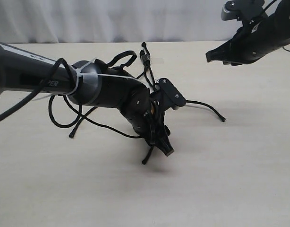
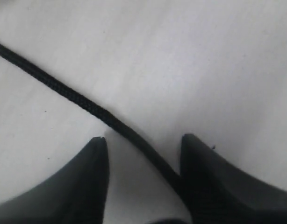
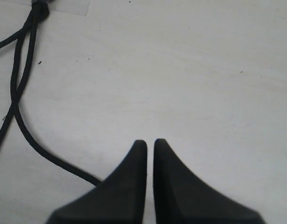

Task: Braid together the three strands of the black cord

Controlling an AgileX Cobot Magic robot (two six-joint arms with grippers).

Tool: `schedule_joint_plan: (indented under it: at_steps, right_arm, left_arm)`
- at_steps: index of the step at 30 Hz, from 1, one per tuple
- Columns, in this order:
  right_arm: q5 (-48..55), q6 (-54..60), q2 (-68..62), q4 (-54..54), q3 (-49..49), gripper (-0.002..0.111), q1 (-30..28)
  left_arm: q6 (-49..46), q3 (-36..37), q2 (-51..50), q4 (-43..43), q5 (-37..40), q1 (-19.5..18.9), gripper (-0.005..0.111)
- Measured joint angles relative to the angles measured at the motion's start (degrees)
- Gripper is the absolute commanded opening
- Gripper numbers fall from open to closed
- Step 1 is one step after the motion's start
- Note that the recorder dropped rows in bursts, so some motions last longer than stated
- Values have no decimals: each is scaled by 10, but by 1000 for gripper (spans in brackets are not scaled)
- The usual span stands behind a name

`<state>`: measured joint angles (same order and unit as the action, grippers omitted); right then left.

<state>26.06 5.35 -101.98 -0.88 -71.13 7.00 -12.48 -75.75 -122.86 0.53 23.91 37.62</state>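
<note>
The table (image 1: 239,179) carries the black cord, which is fixed at its knotted end (image 1: 145,53). The three strands fan out from the knotted end toward the near edge of the table:

- One strand (image 1: 208,105) runs off to the right of the knotted end.
- One strand (image 1: 81,124) runs off to the left of it.
- The middle strand (image 1: 147,157) runs almost straight toward the camera.

The left arm reaches across in front of the knotted end and hides much of the cord's upper run.

**Governing relation.** The left gripper (image 1: 163,147) is down at the table, over the free end of the middle strand. In the left wrist view that strand (image 2: 87,105) lies flat and enters the gap at a slant. It passes close to one fingertip (image 2: 188,140) and clear of the other. Its long axis is therefore oblique to the closing line rather than square to it.

**Left end effector.** The jaws are spread wide and straddle the strand. They hold nothing.

**Right end effector.** The right gripper (image 1: 212,56) hangs above the table, well to the right of the knotted end and far from every strand. Its fingers are drawn together to a thin slit, with nothing between them.

The left arm is judged the nearer, and is placed to close on the middle strand.
</note>
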Motion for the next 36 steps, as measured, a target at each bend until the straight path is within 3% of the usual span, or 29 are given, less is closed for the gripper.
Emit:
schedule_joint_plan:
  at_steps: [4,12,23,27,31,33,36]
  right_arm:
    - [0,0,0,0,0,4,0]
    - [0,0,0,0,0,4,0]
    - [0,0,0,0,0,4,0]
    - [-1,0,0,0,0,4,0]
    - [-1,0,0,0,0,4,0]
    - [-1,0,0,-1,0,4,0]
    - [-1,0,0,-1,0,4,0]
  left_arm:
    - [-3,0,-1,0,7,0,0]
    - [-7,0,35,-41,43,-12,0]
    - [17,-4,75,-81,66,-175,0]
    - [17,-4,74,-55,75,-211,0]
    - [-6,-4,74,-5,82,-205,0]
    - [-17,-4,74,4,83,-184,1]
    - [-22,-4,74,12,83,-140,13]
